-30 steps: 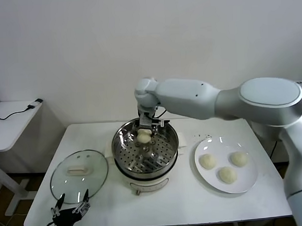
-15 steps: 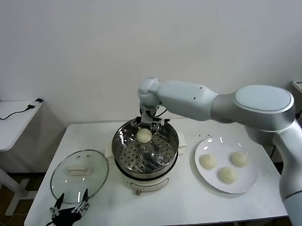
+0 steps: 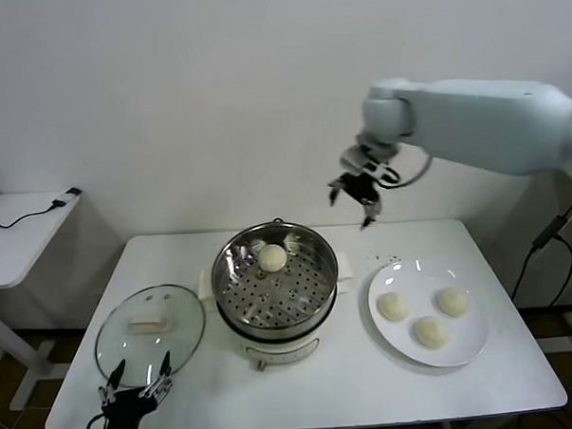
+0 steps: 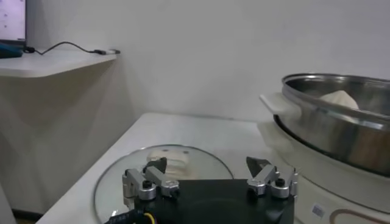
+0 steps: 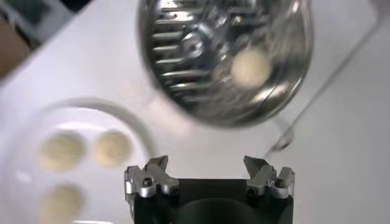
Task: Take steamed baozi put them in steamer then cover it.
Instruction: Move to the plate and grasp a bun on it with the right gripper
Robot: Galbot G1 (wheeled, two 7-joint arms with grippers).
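Head view alone shows cover (image 3: 150, 332); right wrist, seemingly three baozi (image 5: 111, 148).

One baozi (image 3: 273, 258) in steamer (image 3: 276, 315), three on plate (image 3: 474, 341); right pincer (image 3: 356, 194) open above table

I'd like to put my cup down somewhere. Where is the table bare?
Bare: the front edge of the table between the steamer and the plate, and the far right corner. Crowded: the left, where the cover lies beside the left gripper.
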